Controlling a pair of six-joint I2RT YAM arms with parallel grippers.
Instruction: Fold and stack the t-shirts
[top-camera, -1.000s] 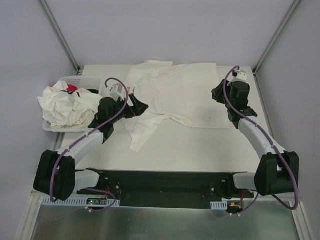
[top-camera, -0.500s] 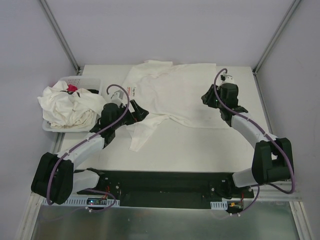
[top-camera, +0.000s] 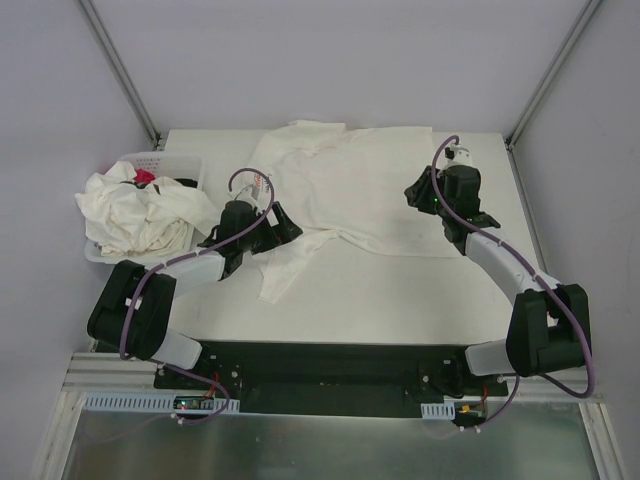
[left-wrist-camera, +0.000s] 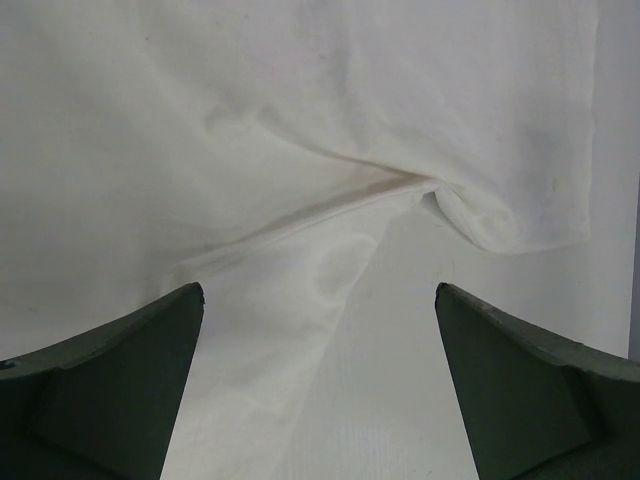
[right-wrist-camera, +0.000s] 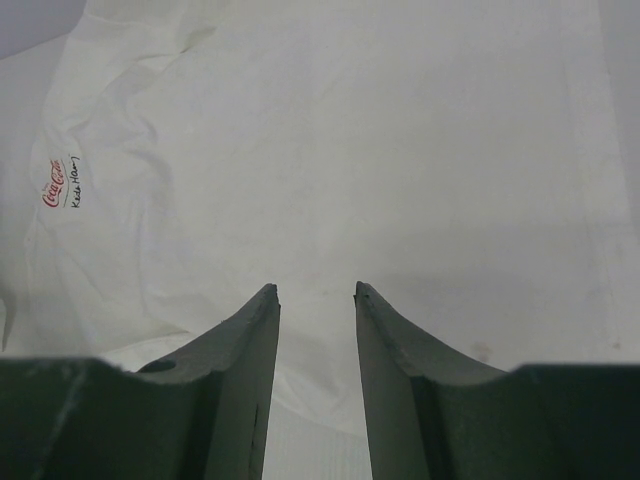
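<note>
One off-white t-shirt (top-camera: 360, 190) lies spread flat on the table, its left sleeve (top-camera: 285, 265) trailing toward the front. More crumpled t-shirts (top-camera: 135, 215) fill the basket at the left. My left gripper (top-camera: 278, 228) hovers low at the spread shirt's left side, where the sleeve meets the body. It is open wide over a fabric crease (left-wrist-camera: 400, 190), with nothing between the fingers (left-wrist-camera: 130, 370). My right gripper (top-camera: 416, 195) sits over the shirt's right side. Its jaws (right-wrist-camera: 317, 288) stand partly open above the cloth (right-wrist-camera: 350, 150) and grip nothing.
A white perforated basket (top-camera: 170, 160) stands at the table's left edge, with a small red item (top-camera: 145, 177) on the pile inside. The shirt carries a small red logo (right-wrist-camera: 55, 186) near its collar. Grey walls and slanted metal posts (top-camera: 120, 70) enclose the back.
My left arm has lowered toward the sleeve's base. My right gripper has shifted slightly left over the shirt's right side, and its jaws have widened slightly.
</note>
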